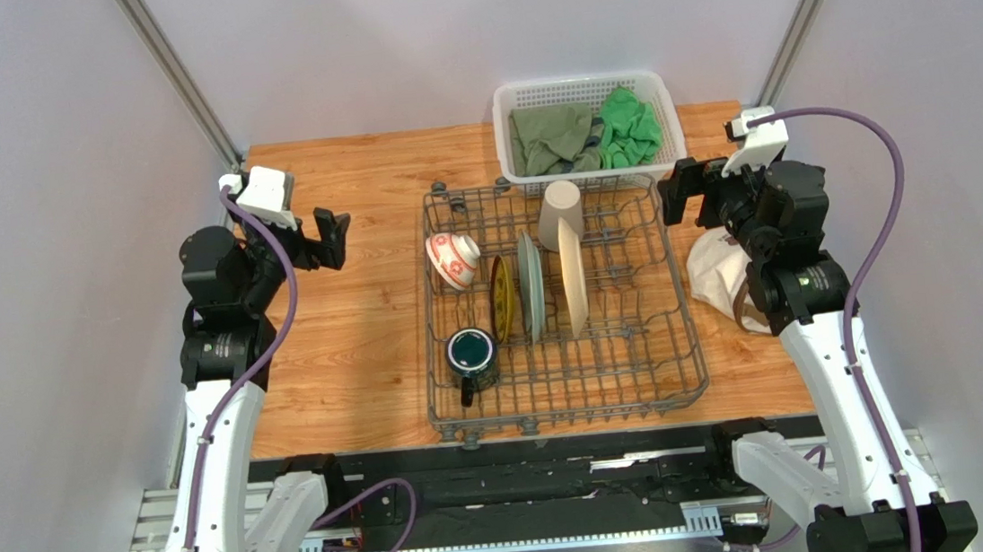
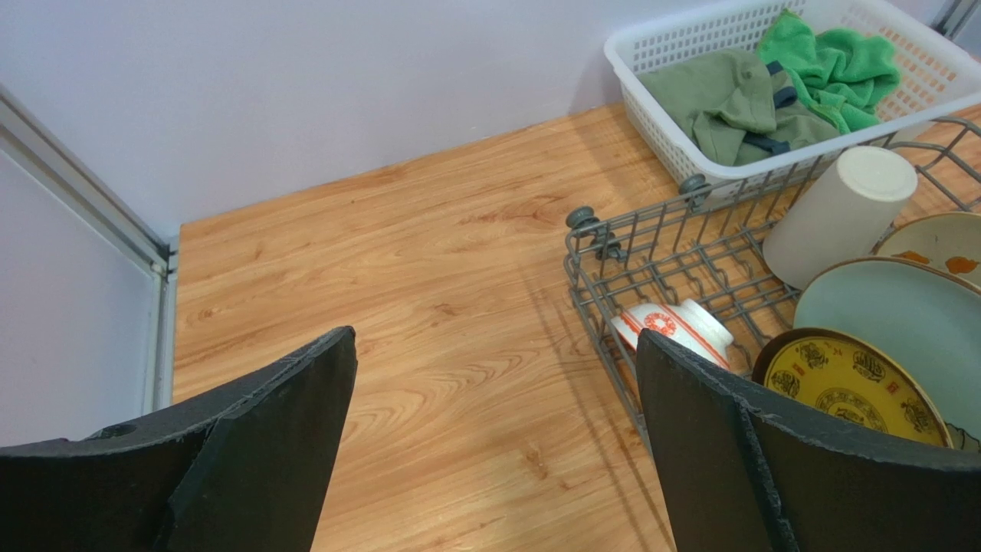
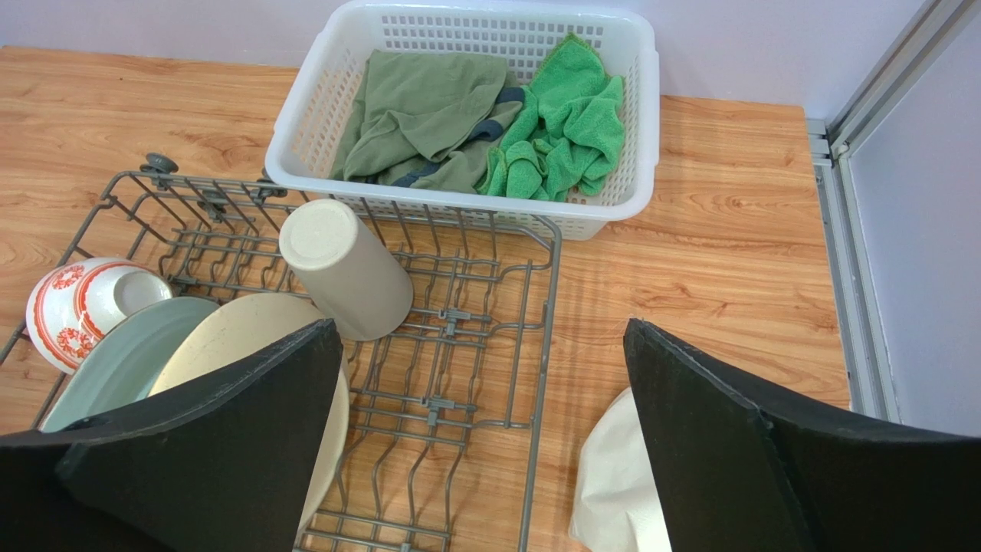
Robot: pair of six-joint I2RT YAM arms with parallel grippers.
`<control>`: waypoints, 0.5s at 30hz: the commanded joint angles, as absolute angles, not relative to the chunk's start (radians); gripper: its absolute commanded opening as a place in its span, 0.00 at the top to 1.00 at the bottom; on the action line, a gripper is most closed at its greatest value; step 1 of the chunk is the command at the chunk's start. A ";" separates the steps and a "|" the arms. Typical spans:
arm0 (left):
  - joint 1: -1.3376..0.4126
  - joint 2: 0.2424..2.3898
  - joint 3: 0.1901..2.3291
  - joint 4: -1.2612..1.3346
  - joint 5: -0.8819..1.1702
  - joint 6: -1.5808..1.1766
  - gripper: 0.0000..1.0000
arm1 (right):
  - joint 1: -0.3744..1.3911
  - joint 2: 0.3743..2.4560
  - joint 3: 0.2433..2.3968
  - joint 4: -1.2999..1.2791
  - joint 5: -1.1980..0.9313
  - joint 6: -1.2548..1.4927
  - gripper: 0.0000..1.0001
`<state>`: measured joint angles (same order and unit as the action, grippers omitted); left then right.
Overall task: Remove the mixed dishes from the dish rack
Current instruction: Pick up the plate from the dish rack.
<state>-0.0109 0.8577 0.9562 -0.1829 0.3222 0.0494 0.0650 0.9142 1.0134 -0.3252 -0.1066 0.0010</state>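
Right wrist view: a finger hides half the cream plate; left pincer and right pincer gape empty.

Orange-brown wood-grain tabletop boxed in by plain pale walls.
Matte lilac-grey wall panels close off the tabletop's far, left and right edges, and slim silver aluminium posts rise from its two far corners. The light is soft and even, casting faint shadows. A black and silver metal rail runs along the near edge.

Bare tabletop left of dish rack
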 commanded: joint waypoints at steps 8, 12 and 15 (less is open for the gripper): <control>-0.006 0.845 0.951 -0.156 0.319 0.054 0.01 | 0.069 0.896 1.019 -0.307 -0.133 0.005 0.01; -0.006 0.847 0.946 -0.156 0.311 0.061 0.01 | 0.069 0.903 1.028 -0.322 -0.161 0.003 0.01; -0.006 0.845 0.945 -0.155 0.298 0.067 0.01 | 0.069 0.916 1.061 -0.353 -0.166 0.005 0.01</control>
